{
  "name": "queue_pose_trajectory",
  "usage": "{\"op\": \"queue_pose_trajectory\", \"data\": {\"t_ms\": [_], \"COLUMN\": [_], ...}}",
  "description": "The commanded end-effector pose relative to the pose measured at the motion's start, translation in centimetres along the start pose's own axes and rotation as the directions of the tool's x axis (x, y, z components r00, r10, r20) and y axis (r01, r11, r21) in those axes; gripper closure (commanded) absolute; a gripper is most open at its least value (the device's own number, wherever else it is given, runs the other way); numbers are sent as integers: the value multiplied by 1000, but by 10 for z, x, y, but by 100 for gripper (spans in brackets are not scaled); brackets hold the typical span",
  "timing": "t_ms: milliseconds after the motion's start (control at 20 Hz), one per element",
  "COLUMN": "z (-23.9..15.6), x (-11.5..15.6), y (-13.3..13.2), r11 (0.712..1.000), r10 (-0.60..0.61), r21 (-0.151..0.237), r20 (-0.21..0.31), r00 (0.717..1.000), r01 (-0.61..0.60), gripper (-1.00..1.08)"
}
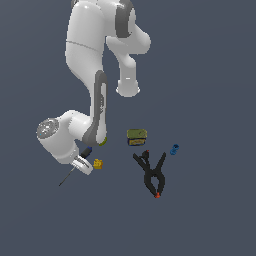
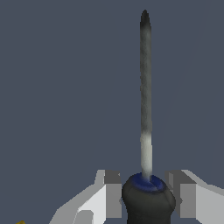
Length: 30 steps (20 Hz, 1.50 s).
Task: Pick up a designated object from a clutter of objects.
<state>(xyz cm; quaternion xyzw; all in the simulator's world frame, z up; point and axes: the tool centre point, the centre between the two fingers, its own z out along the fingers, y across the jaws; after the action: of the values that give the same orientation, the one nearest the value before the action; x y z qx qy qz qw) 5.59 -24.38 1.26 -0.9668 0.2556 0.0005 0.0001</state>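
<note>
Hand (image 2: 146, 199) straddles the screwdriver (image 2: 145, 109) at the handle — a finger (image 2: 113, 194) either side, both close against the black grip, so it reads as clamped on it, though actual contact is hard to confirm. Long axis runs straight out from the hand: dark shaft points away, blue collar and handle sit between the fingers.

In the exterior view the hand (image 1: 81, 164) is low over the table (image 1: 210, 220), shaft tip angled out toward that view's lower left.

Outward: small yellow piece (image 1: 98, 164) just beside the hand, then olive tin can (image 1: 136, 137), black spring clamp (image 1: 152, 175), small blue cylinder (image 1: 174, 149) — all well apart from the shaft. Lift looks unobstructed.
</note>
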Motion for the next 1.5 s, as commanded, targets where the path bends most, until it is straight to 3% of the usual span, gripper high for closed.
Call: {"op": "queue_pose_trajectory", "data": {"t_ms": [0,350,650,1450], "z": [0,-8,-37,-203], "x": [0,0,-2,-10], "y": [0,-3,-16,-86], "r11": [1000,1000,1000,1000], "r10": [0,0,0,2], "r21": [0,0,0,-1], "r20": [0,-1,-1,-1], "r00": [1000,1000,1000,1000], "r01": [0,0,0,-2], "gripper": [108,108,108,108]}}
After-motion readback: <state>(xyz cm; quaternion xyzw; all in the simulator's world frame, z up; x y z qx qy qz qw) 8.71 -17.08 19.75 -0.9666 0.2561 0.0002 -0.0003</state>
